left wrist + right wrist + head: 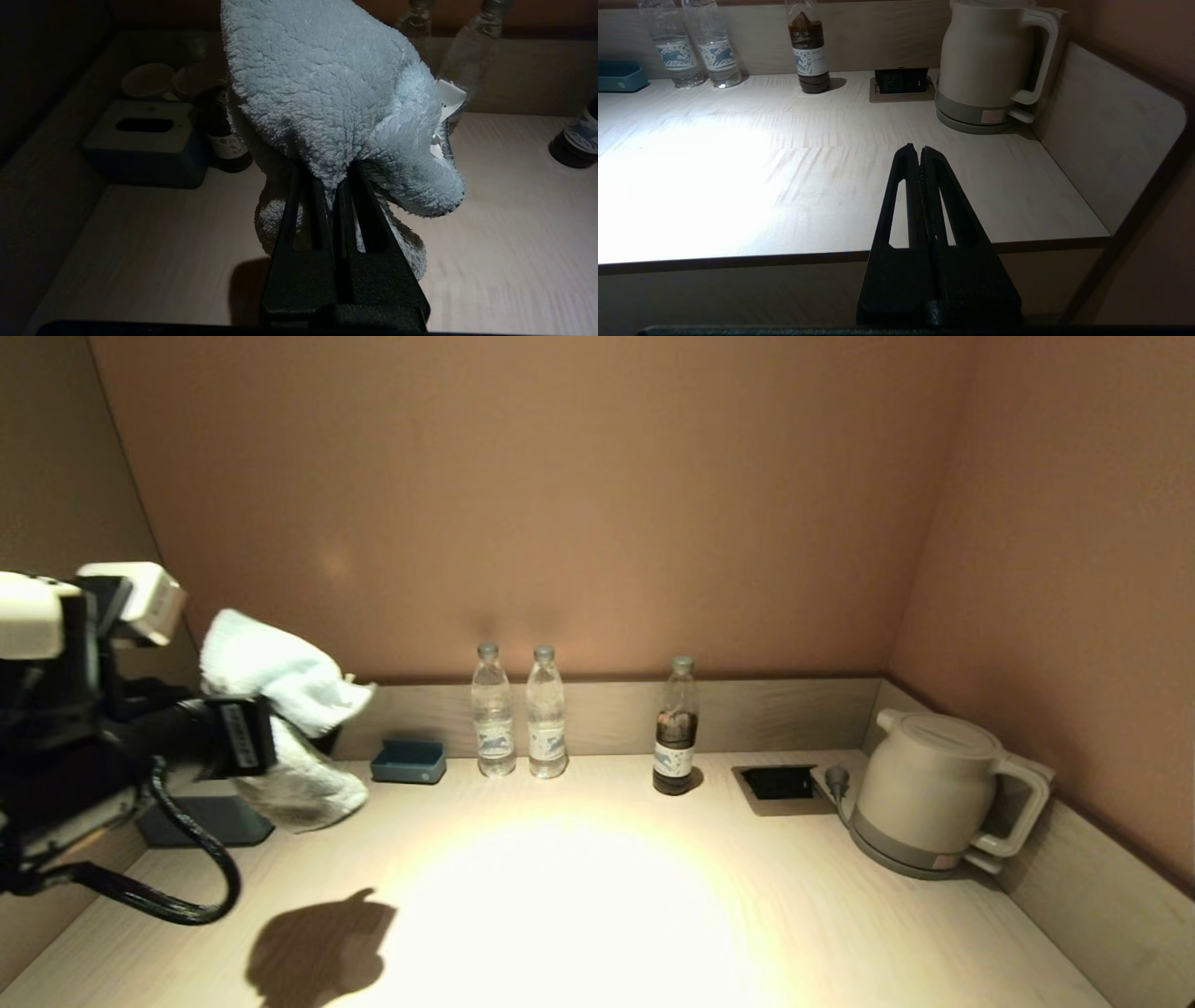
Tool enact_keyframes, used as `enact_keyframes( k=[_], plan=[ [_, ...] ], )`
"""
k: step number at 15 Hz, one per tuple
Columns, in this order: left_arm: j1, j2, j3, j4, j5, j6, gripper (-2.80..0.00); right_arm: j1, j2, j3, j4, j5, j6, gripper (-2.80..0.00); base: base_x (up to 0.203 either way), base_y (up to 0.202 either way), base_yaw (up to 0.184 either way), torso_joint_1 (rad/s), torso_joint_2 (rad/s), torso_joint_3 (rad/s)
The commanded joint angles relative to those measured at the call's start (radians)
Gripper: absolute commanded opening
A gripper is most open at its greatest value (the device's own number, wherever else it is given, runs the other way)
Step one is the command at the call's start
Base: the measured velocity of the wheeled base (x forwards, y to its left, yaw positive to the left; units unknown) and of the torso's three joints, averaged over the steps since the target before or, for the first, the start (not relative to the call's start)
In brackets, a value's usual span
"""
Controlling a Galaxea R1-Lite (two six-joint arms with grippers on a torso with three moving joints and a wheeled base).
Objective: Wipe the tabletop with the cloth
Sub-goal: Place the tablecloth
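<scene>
Fleece cloth, fluffy and bunched, hangs above the pale wood-grain desk, pinched tight in the left end effector. Right end effector sits closed, empty. Farther back, clear plastic bottles.

Head view overlooks tabletop; wrist views share it.

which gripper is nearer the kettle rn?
Right. The right gripper, shut and empty, hovers at the tabletop's front edge with the cream electric kettle just ahead of it. The left gripper, clamped on the fluffy white cloth, is at the far left end.
</scene>
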Motion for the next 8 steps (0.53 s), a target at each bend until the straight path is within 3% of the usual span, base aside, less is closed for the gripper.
enact_keyframes(
  k=[1,5,8],
  plan=[
    [0.098,-0.144,0.024,0.0,0.013,0.04,-2.8,0.002,0.001,0.0,0.0,0.0,0.0,-2.8,0.0,0.0,0.0,0.0,0.0,0.0],
    [0.31,-0.211,0.135,0.004,0.024,0.117,-2.8,0.0,0.001,0.0,0.0,0.0,0.0,-2.8,0.0,0.0,0.0,0.0,0.0,0.0],
    [0.427,-0.217,0.259,-0.004,0.023,0.136,-2.8,0.002,0.001,0.0,0.0,0.0,0.0,-2.8,0.0,0.0,0.0,0.0,0.0,0.0]
  ],
)
